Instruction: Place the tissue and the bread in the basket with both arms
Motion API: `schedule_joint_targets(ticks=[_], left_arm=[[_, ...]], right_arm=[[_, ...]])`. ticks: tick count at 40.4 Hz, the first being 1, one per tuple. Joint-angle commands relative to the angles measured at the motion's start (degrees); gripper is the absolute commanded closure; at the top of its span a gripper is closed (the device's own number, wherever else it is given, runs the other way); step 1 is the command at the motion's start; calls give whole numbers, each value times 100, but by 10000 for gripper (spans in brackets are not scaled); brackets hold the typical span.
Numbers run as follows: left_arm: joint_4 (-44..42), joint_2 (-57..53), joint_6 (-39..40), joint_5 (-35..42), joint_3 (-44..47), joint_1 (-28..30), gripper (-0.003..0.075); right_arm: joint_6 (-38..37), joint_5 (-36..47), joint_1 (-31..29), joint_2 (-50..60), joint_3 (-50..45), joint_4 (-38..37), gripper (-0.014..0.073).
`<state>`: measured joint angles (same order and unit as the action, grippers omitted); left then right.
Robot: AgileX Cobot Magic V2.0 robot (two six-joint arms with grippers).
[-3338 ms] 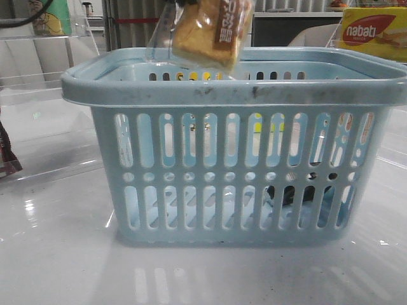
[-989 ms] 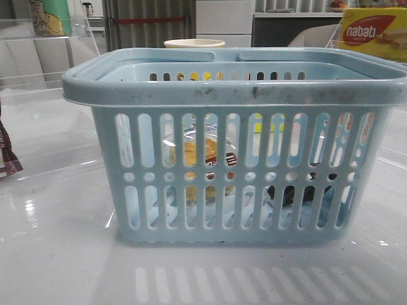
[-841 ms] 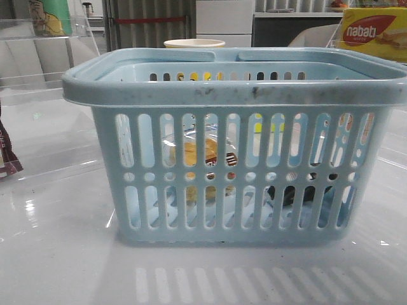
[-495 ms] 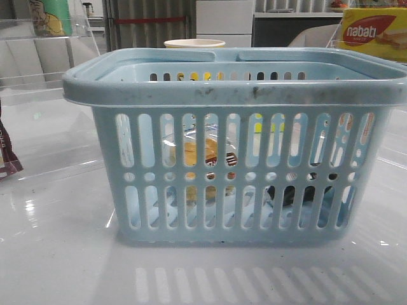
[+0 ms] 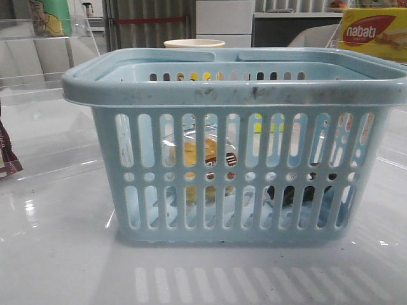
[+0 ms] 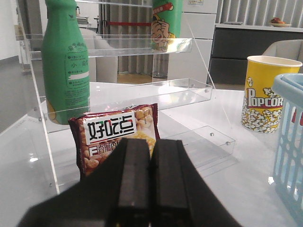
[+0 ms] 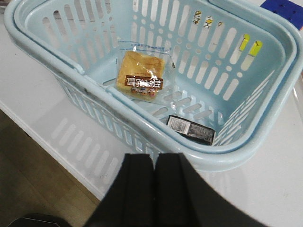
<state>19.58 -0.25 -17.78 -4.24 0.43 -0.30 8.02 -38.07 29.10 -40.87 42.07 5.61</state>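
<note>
Popcorn cup (image 6: 266, 94) & snack bag (image 6: 116, 137) sit outside basket (image 6: 289, 137), nothing blocking.

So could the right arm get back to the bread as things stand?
Probably yes. The right gripper, shut and empty, hangs above the basket's near rim, and the bread leans uncovered against the basket's side, apart from the tissue. It would have to open first.

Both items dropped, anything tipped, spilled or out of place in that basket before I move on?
Nothing stands out. The bread leans against the side of the basket, bag intact. The tissue lies near one corner, apart from the bread. The basket stands upright. Its rim is scuffed. Both claws, left and right, are shut and empty.
</note>
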Motion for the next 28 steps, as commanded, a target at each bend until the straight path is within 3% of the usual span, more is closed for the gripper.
schedule_joint_targets(ticks=[1, 5, 13, 28], left_arm=[[78, -99, 57, 490, 31, -4, 626], [-116, -113, 134, 485, 31, -4, 626], [-1919, -113, 1973, 514, 31, -4, 626], [-2005, -113, 2046, 1082, 31, -33, 626]], right_arm=[[46, 415, 0, -7, 152, -12, 536], [46, 415, 0, -7, 152, -12, 536], [46, 415, 0, -7, 152, -12, 536], [46, 415, 0, -7, 152, -12, 536]])
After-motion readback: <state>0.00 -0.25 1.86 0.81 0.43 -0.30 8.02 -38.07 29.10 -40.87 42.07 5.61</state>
